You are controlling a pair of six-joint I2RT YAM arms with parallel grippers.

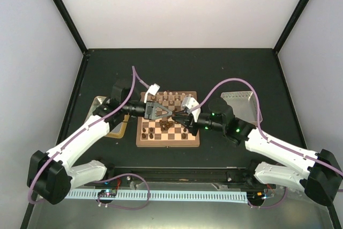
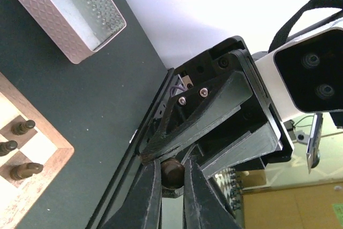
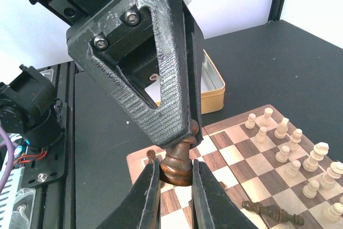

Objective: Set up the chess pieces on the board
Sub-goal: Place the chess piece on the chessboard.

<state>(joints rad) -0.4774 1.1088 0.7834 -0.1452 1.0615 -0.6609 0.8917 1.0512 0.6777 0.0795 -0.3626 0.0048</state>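
- The step in hand looked like a hand-over in mid-air. Both arms met above the middle of the board (image 1: 169, 144) with one dark piece (image 3: 177, 159) shared between them.
- The right gripper (image 3: 174, 169) had its jaws narrow, pinched on the piece's base. The left gripper (image 2: 171, 171) was clamped on its rounded head. Which arm was giving could not be told.
- The piece was held on its side, clear of the squares.
- The next move probably called for one gripper to let go fully before either arm pulled away, so the piece was not twisted. It would then need lowering upright onto an empty home square.
- Cream pieces (image 3: 295, 156) stood in rows on the board. A fallen dark piece (image 3: 268, 210) lay on its side near them, so the setup seemed well short of done.
- The tabletop (image 1: 214, 68) was matt black. A gold-rimmed tray (image 1: 102, 103) lay just left of the board and a grey box (image 1: 238, 100) lay to its right.
- White walls (image 1: 177, 4) on black posts closed in the far side and both flanks.
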